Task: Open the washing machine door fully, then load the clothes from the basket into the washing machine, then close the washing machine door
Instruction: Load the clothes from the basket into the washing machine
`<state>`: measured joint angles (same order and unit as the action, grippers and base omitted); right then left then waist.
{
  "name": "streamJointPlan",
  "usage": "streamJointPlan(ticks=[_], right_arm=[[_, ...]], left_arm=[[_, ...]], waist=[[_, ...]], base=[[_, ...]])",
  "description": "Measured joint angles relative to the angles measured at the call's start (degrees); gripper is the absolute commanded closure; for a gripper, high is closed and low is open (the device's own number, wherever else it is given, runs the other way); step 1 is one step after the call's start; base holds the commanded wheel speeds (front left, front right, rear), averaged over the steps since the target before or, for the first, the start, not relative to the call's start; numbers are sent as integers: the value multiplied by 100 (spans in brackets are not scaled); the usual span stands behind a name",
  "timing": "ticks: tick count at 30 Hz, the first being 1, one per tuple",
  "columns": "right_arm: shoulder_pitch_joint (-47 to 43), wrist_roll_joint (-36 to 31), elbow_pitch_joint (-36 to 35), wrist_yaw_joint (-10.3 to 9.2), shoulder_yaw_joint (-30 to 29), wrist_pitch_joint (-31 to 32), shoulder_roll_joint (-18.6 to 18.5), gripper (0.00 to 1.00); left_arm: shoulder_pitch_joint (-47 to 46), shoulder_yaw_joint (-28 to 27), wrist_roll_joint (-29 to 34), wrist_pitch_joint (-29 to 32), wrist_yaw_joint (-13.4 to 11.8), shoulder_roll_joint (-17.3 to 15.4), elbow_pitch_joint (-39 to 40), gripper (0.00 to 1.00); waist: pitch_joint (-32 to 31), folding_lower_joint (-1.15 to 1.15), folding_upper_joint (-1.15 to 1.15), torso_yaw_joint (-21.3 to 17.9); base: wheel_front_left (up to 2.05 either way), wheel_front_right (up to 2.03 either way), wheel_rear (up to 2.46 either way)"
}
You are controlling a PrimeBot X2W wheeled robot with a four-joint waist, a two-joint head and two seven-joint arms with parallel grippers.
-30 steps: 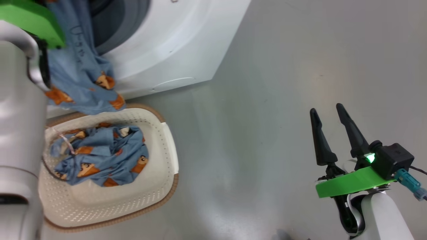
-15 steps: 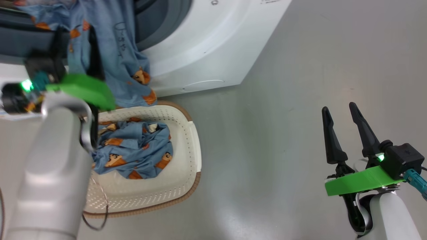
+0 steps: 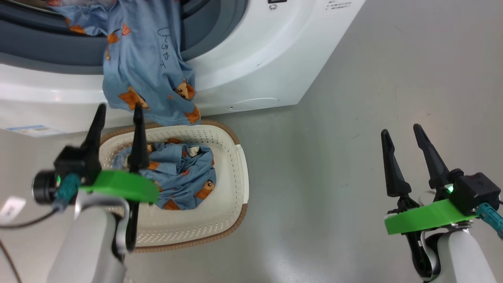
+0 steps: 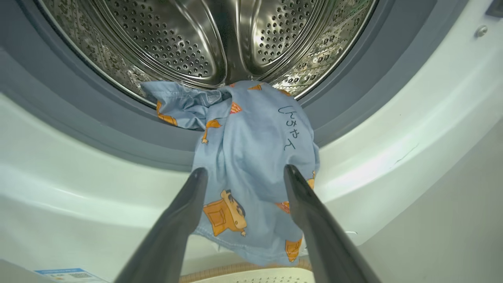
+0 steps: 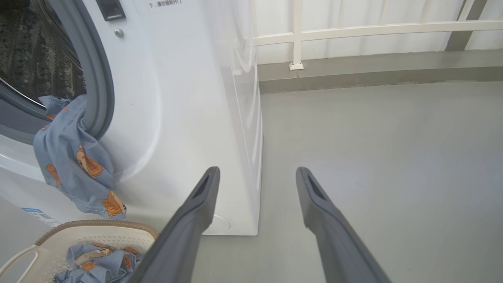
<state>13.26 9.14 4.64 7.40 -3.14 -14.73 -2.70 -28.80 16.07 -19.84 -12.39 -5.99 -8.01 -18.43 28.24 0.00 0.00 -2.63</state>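
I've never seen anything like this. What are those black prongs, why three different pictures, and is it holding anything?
The black prongs are the robot's hands: a left gripper and a right gripper, each with two fingers. One picture looks down from its head camera; the other two look along each gripper's fingers from wrist cameras. On the floor stands a cream basket of blue cartoon-print clothes, before a white washing machine. One garment hangs half out of its steel drum. Both grippers are open and hold nothing.
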Motion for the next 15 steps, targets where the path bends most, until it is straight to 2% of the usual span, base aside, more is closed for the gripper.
streamJointPlan(ticks=[7, 15], right_arm=[[-52, -40, -1, 0, -55, 0, 0, 0], [-113, -165, -3, 0, -101, 0, -2, 0]], left_arm=[[837, -113, -102, 230, -255, -177, 895, 0], [1480, -97, -111, 377, -397, -281, 1402, 0]], waist=[[-40, 0, 0, 29], [-177, 0, 0, 53]], base=[[0, 0, 0], [0, 0, 0]])
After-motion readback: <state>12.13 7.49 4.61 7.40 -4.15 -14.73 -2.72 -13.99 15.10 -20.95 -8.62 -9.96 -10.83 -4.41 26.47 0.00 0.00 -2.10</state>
